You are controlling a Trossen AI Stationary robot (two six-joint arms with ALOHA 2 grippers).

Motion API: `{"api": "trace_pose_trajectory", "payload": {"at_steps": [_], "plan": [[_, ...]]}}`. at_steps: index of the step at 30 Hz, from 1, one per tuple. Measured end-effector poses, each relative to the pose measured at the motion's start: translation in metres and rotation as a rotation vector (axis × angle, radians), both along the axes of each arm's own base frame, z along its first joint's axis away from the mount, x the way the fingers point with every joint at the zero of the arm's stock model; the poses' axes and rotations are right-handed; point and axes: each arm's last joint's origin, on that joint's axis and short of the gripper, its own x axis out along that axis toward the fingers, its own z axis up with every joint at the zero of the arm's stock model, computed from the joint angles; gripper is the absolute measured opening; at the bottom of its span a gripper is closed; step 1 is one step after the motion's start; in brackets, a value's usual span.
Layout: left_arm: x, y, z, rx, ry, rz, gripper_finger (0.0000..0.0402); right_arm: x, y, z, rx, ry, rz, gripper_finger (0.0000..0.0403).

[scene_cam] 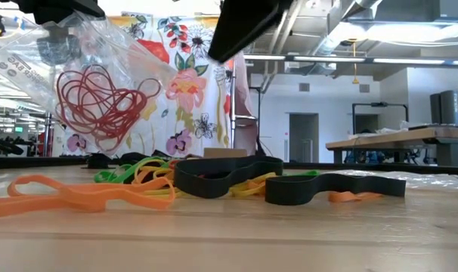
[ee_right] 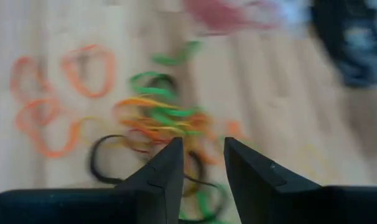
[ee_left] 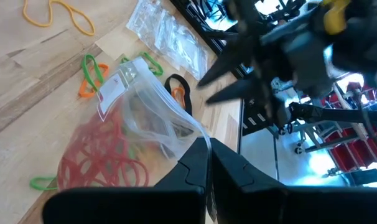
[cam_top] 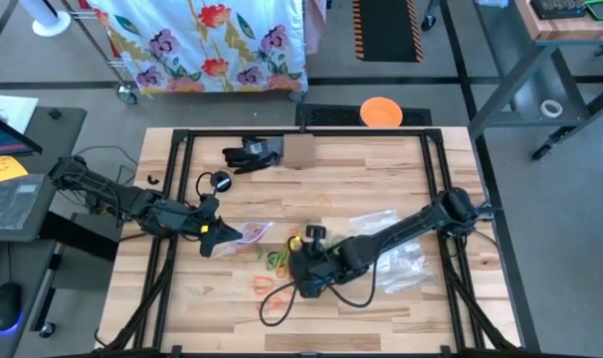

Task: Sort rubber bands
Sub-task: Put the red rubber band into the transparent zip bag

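Observation:
A loose pile of rubber bands [cam_top: 278,261] in green, orange, yellow and black lies on the wooden table [cam_top: 381,179]. The same pile [ee_right: 160,118] shows in the right wrist view. More orange bands [cam_top: 266,288] lie nearer the front edge. My right gripper [ee_right: 201,152] hovers part open well above the pile, pointing steeply down, with nothing between its fingers. My left gripper [ee_left: 207,163] is shut on a clear zip bag [ee_left: 132,118] holding red rubber bands [scene_cam: 100,94], left of the pile. My left gripper pinches the zip bag's edge [ee_left: 200,140] between its two shut fingers, coming from the table's left and slanting slightly down. The bag hangs away from the fingers with the red bands gathered in its lower part. I cannot tell whether its lower end touches the table.
Empty clear bags [cam_top: 386,224] [cam_top: 403,270] lie to the right under my right arm. A black glove [cam_top: 252,154] and a small cardboard box [cam_top: 299,151] sit at the far edge. A black cable loop [cam_top: 214,182] lies behind my left gripper.

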Motion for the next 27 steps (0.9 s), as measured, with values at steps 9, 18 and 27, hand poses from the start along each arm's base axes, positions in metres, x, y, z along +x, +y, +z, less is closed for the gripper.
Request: {"api": "trace_pose_trajectory", "payload": {"at_steps": [9,18,27], "plan": [[0.000,0.000,0.000,-0.009,0.001,0.010,0.0000,0.004,-0.017,-0.046,0.062,-0.027,0.033,0.0113],[0.000,0.000,0.000,-0.008,0.000,0.017,0.0000,0.004,-0.031,-0.071,0.156,-0.060,0.047,0.0113],[0.000,0.000,0.000,-0.005,0.000,0.018,0.0000,0.000,-0.031,-0.082,0.183,-0.077,0.037,0.0113]]}}
